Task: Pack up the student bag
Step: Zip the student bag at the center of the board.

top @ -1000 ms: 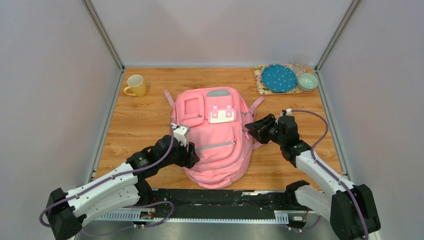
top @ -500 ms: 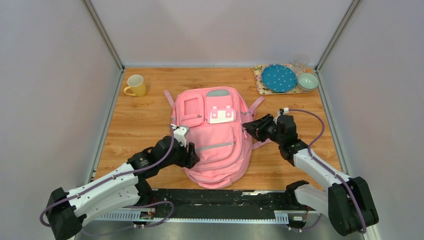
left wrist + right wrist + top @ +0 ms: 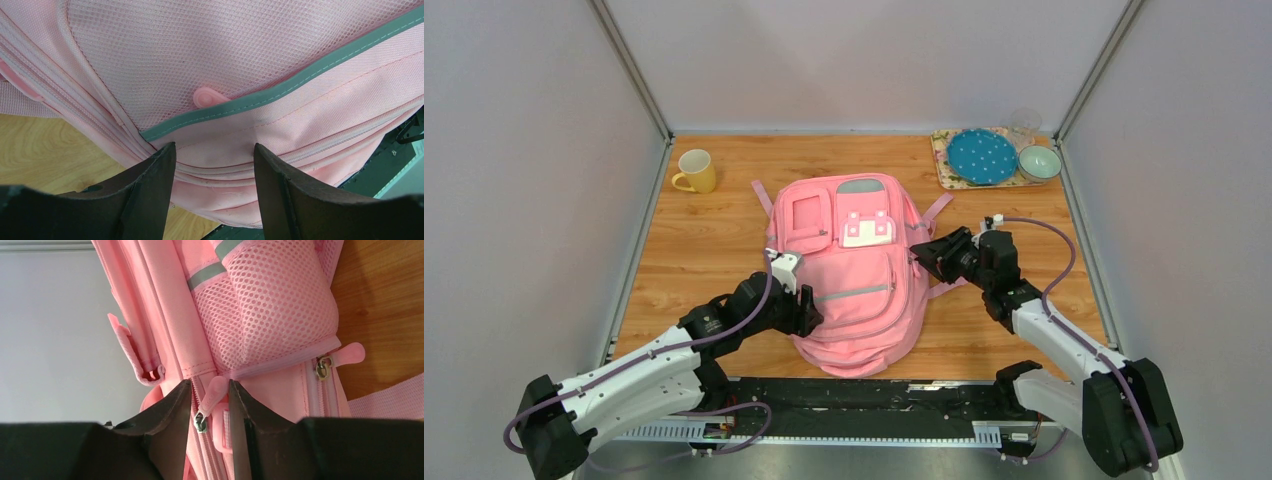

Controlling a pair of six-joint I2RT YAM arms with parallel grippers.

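The pink student bag (image 3: 854,270) lies flat in the middle of the table, front pockets up. My left gripper (image 3: 809,315) is at its lower left side. In the left wrist view that gripper (image 3: 214,150) is open, its jaws astride a fold of the bag (image 3: 240,50) below a grey strip (image 3: 300,80). My right gripper (image 3: 921,255) is at the bag's right side. In the right wrist view that gripper (image 3: 210,385) is narrowly open around a pink zipper pull (image 3: 215,390) on the bag (image 3: 270,305). The pull touches the right finger only.
A yellow mug (image 3: 696,171) stands at the back left. A patterned tray (image 3: 944,160) at the back right holds a blue plate (image 3: 982,156), a bowl (image 3: 1039,162) and a glass (image 3: 1024,122). A second zipper pull (image 3: 345,355) lies near the mesh side pocket.
My right gripper has moved a little left, up against the bag's right side. The left arm and the bag have not moved.
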